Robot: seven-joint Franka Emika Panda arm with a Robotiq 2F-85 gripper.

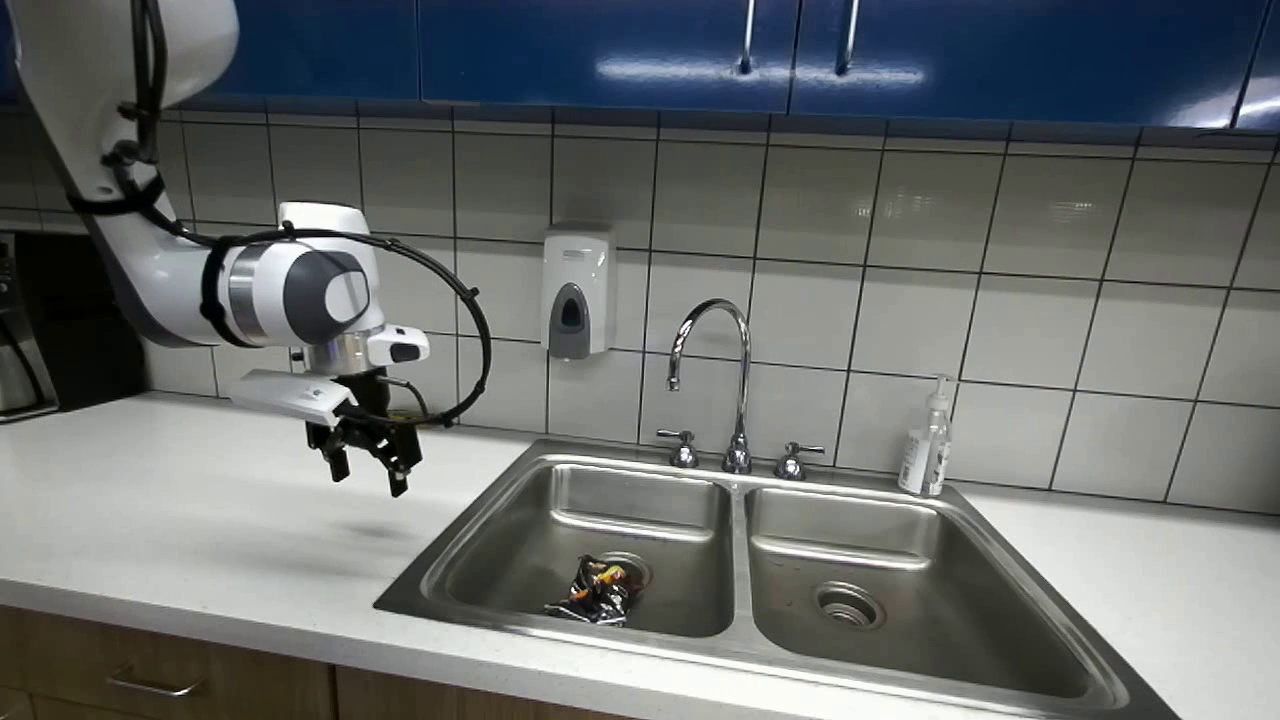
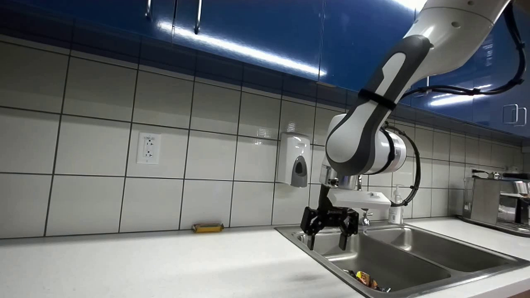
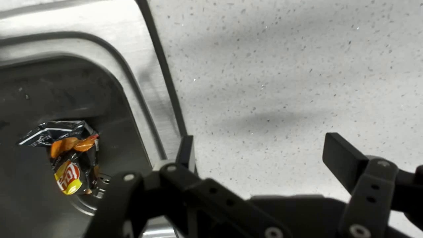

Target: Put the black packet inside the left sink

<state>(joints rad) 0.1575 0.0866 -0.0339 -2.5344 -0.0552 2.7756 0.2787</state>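
Note:
The black packet (image 1: 597,597), crumpled with orange and yellow markings, lies on the floor of the left sink (image 1: 505,560), partly over the round drain. It also shows in an exterior view (image 2: 366,279), partly hidden by the sink's near edge, and in the wrist view (image 3: 75,162) at the left. The left sink shows in that wrist view (image 3: 26,215) too. My gripper (image 1: 369,478) is open and empty, held above the counter just left of the left sink; it also shows in an exterior view (image 2: 327,243) and the wrist view (image 3: 259,147), with bare counter between the fingers.
The equal right basin (image 1: 960,600) is beside it. A chrome faucet (image 1: 742,400) and handles stand behind. A wall soap dispenser (image 1: 578,290), a pump bottle (image 1: 925,450) and a yellow bar-shaped packet (image 2: 208,228) are along the tiled wall. Blue cabinets (image 1: 610,50) hang above.

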